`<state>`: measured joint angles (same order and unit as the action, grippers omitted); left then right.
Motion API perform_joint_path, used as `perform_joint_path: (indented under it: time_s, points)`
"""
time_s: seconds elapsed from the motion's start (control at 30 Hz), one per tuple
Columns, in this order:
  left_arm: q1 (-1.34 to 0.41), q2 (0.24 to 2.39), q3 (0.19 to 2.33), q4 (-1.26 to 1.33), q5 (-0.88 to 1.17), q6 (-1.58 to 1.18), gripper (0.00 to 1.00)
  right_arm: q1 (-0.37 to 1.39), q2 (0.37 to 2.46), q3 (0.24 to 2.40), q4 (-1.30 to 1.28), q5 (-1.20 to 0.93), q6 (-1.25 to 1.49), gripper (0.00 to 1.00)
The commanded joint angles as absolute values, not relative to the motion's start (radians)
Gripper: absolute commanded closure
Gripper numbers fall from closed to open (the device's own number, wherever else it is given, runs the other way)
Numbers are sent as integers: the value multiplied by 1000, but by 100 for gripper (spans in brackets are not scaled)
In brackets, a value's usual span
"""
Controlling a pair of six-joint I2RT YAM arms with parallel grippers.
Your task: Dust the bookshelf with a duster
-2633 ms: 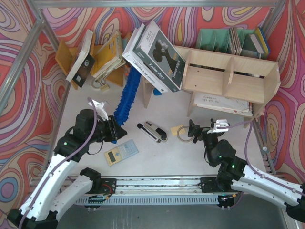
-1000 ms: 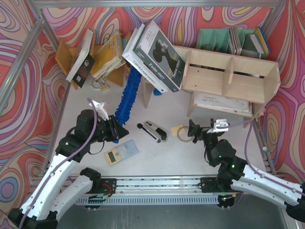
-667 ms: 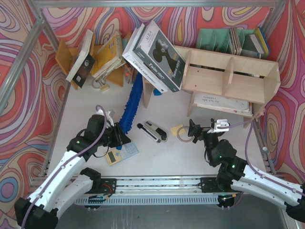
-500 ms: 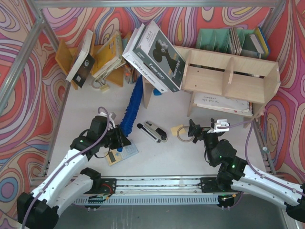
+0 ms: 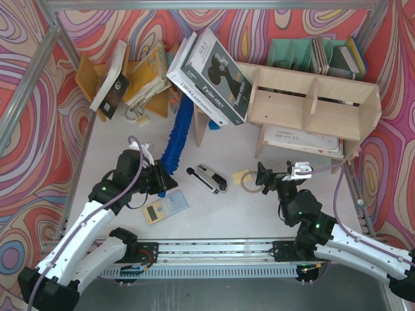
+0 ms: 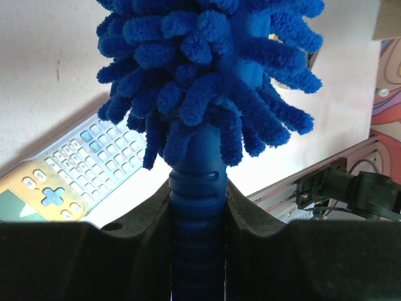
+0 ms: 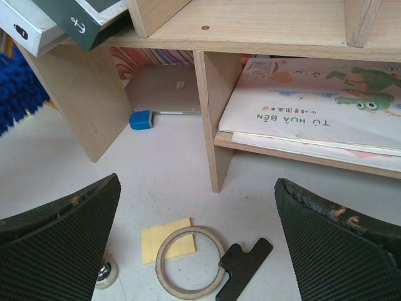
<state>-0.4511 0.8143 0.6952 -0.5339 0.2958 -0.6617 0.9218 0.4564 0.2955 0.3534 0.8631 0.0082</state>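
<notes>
Left gripper (image 5: 163, 183) has moved lower near the wide pale plywood bookshelf (image 5: 311, 107), and the long fluffy bright-blue chenille duster (image 5: 176, 135) it's clamping by the ribbed plastic handle still points much the same way, tip just beside the shelf's left side panel. Right gripper (image 5: 260, 176) hangs wide open in front of the shelf, empty. I'd drag the soft noodly strands flat along the smooth boards.

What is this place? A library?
Probably not: more like a robot practice booth. Swirly walls on a metal frame, two robot arms bolted at the table edge, and a bookshelf with a few books.
</notes>
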Motion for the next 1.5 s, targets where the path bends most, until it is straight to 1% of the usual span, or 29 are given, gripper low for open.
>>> perform_joint_path:
  time_s: [0.0,0.23,0.4,0.63,0.77,0.93,1.1,1.27,1.47]
  points:
    - [-453,764,794,-553,267,-611,100,919,445,321,361,874,15,1]
    - [-453,747,839,-585,261,-602,100,918,462,324,366,868,15,1]
    - [-454,755,767,-544,266,-621,100,918,469,323,373,876,8,1]
    - [-455,825,626,-438,290,-671,100,918,477,325,377,871,7,1]
    - [-458,847,621,-424,280,-662,100,919,489,326,381,874,5,1]
    - [-458,818,706,-497,241,-615,100,918,486,327,376,870,4,1]
    - [-457,734,828,-574,178,-566,100,919,480,326,376,875,4,1]
    - [-457,694,976,-700,16,-505,100,919,475,324,378,871,5,1]
    - [-458,735,1124,-810,-152,-479,100,918,473,328,368,875,11,1]
